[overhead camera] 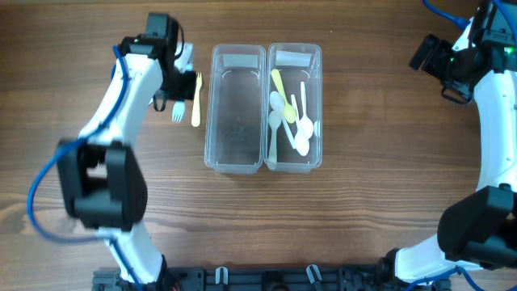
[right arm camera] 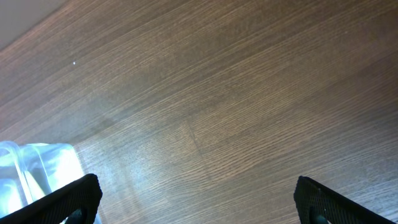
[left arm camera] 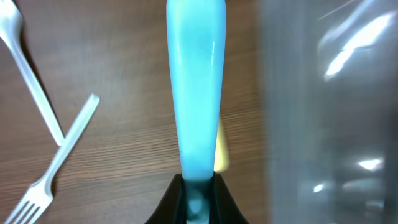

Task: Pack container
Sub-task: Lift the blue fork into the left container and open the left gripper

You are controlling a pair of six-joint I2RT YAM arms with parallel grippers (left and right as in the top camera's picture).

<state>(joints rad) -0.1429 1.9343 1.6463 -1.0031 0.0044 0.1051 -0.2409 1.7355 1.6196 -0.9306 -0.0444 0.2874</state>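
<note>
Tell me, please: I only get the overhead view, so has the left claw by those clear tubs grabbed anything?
Observer: Yes. In its wrist view the left claw is shut on a light blue handle.
Operator: Is just one white fork lying beside it?
Observer: Two: a white fork and a second white fork, their handles meeting.
Operator: And the right claw?
Observer: The right claw is wide open, with only bare table below it.

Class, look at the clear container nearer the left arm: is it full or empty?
Empty. Overhead, the container shows only its bare bottom; the cutlery lies in its neighbour.
</note>
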